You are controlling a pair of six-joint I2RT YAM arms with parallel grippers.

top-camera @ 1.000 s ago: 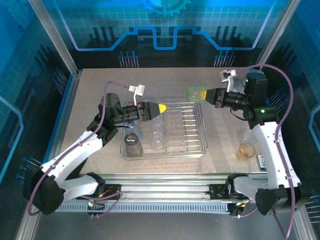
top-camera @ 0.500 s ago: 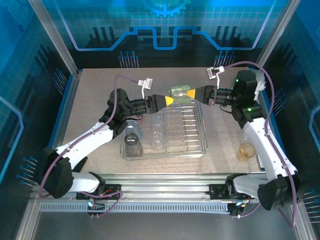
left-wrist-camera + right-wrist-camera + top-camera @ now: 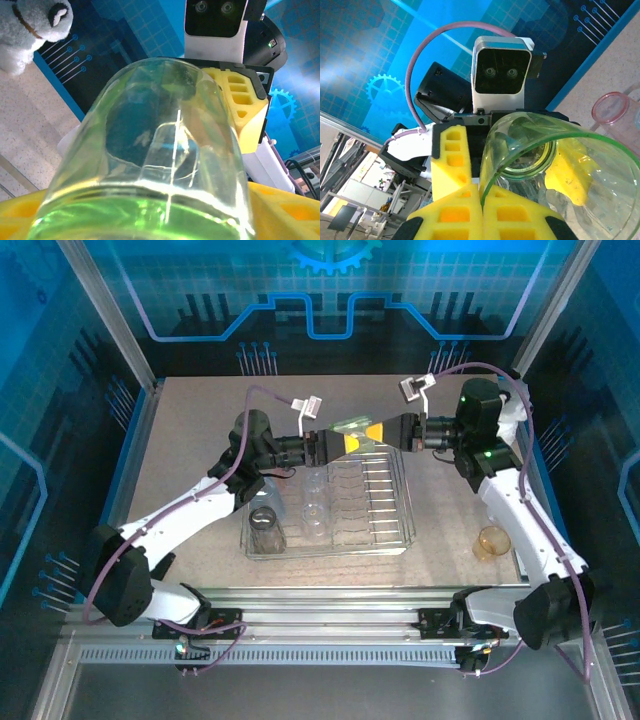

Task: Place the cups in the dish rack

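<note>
My right fingers (image 3: 470, 200) are pinched tight on the rim of the green cup (image 3: 352, 427), holding it on its side in the air above the far edge of the dish rack (image 3: 345, 551). My left fingers (image 3: 352, 443) stand wide on either side of its base; whether they press it I cannot tell.

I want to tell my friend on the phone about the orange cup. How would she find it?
Find the silver wire dish rack in the middle of the table. Look to its right, on the bare tabletop beside the right arm. The amber cup stands there, outside the rack, the one orange-tinted cup.
</note>
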